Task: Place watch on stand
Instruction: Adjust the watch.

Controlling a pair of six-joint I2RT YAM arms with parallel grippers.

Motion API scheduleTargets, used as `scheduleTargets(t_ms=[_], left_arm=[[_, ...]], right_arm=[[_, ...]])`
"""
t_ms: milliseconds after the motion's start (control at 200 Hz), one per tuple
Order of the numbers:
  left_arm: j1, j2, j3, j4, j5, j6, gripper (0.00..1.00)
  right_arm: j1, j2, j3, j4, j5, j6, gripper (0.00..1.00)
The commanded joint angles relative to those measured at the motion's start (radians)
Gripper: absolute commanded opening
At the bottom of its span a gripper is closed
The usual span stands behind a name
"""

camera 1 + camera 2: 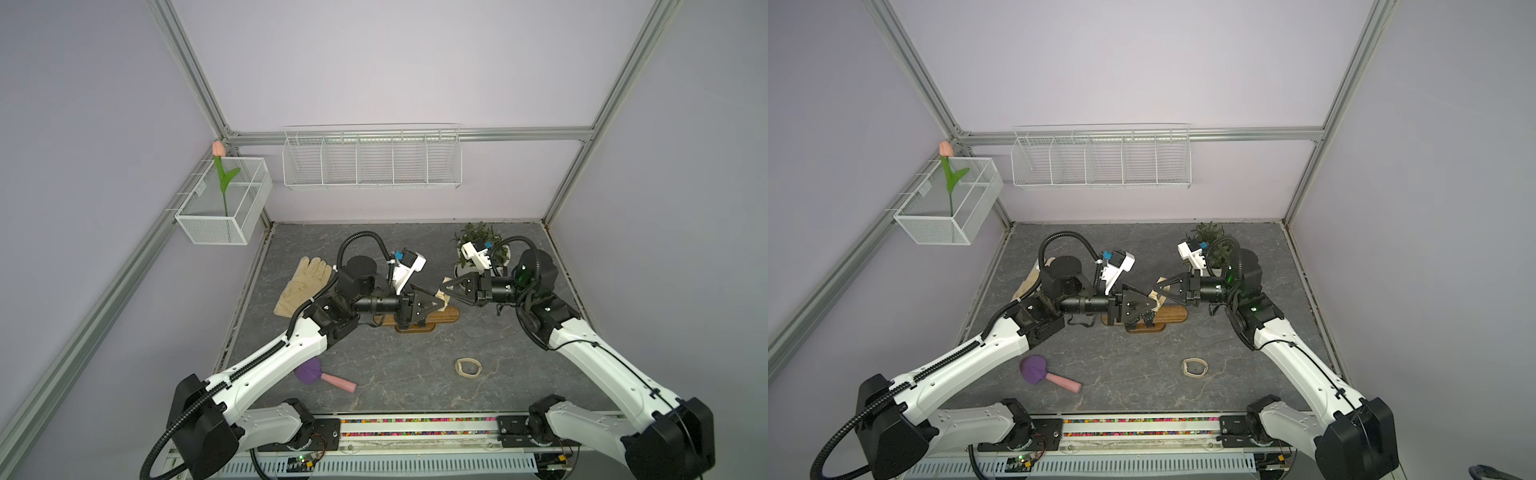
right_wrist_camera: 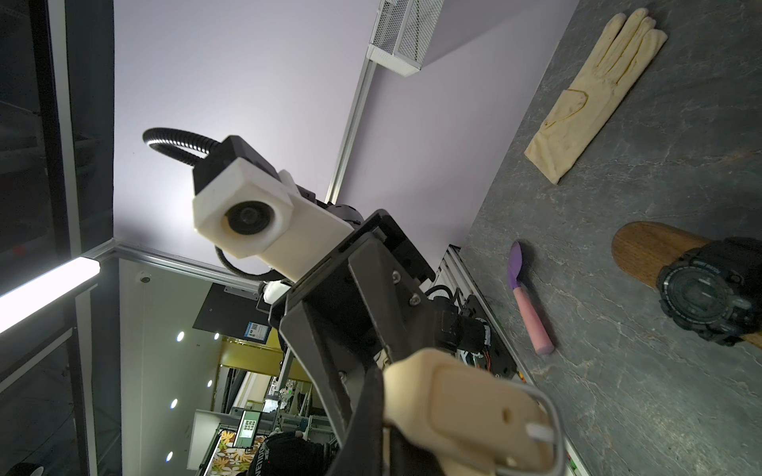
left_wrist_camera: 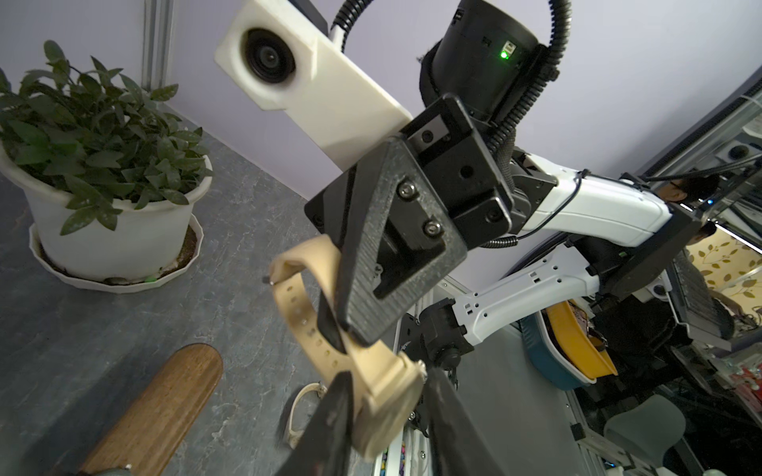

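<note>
two grippers: one watch
left gripper: closing on case
right gripper: clamped on strap
stand: just below, bar lengthwise between arms

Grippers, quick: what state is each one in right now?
Left gripper: partly open, closing on the beige watch, at its case.
Right gripper: closed on the same watch, at its strap.
</note>
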Motion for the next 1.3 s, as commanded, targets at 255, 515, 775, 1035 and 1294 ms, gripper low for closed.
scheduleTargets(t_ms=[255, 515, 775, 1035, 1294], left_arm=[[-0.006, -0.001, 0.038, -0.010, 0.000, 0.002, 0.08], [-0.006, -0.002, 0.038, -0.011, -0.014, 0.000, 0.02], [-0.006, -0.018, 0.029, -0.021, -0.043, -0.004, 0.00], [-0.005, -0.034, 0.017, -0.029, -0.099, -0.014, 0.00], [-0.004, -0.015, 0.026, 0.012, -0.082, -0.039, 0.00]], right_arm=[[-0.005, 0.006, -0.036, 0.071, -0.019, 0.039, 0.07], [-0.005, 0.003, -0.066, 0.164, -0.023, 0.107, 0.30], [-0.014, -0.023, -0.113, 0.246, -0.027, 0.138, 0.45], [-0.020, -0.078, -0.144, 0.303, -0.049, 0.149, 0.45], [-0.017, -0.069, -0.166, 0.347, -0.061, 0.162, 0.45]])
